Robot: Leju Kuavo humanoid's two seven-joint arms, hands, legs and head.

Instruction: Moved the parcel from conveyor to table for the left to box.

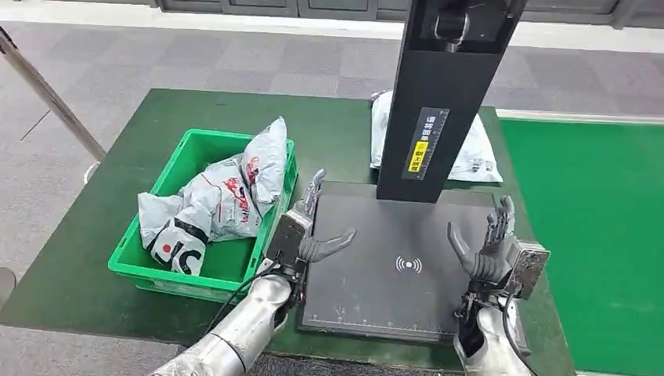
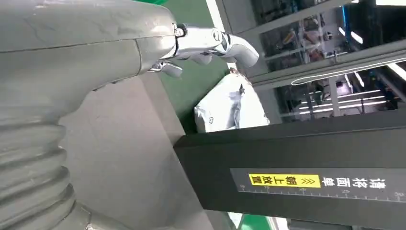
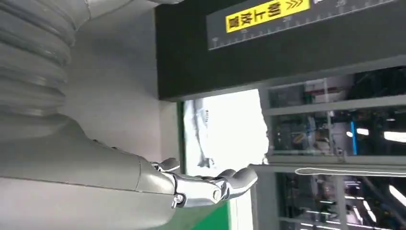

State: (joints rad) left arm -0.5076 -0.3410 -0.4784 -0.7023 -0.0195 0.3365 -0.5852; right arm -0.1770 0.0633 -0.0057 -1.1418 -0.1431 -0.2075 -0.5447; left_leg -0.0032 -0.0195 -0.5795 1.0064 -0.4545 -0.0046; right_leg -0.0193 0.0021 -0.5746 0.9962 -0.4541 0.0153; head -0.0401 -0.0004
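The white parcel (image 1: 470, 153) lies behind the black scanner post (image 1: 438, 102), nearer the right hand (image 1: 493, 251) than the left hand (image 1: 309, 231); both hands' fingers are apart, holding nothing.

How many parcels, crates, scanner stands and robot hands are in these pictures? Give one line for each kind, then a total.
Parcels in the green crate: 3, as far as the pile shows
Parcel behind the scanner stand: 1
Green crate: 1
Scanner stand: 1
Robot hands: 2, left hand and right hand
Total: 8

The green bench (image 1: 117, 227) is carrying a green bin (image 1: 133, 266), a black scanner base (image 1: 376, 290), and a white parcel (image 1: 478, 157), seemingly lying flat behind the post.
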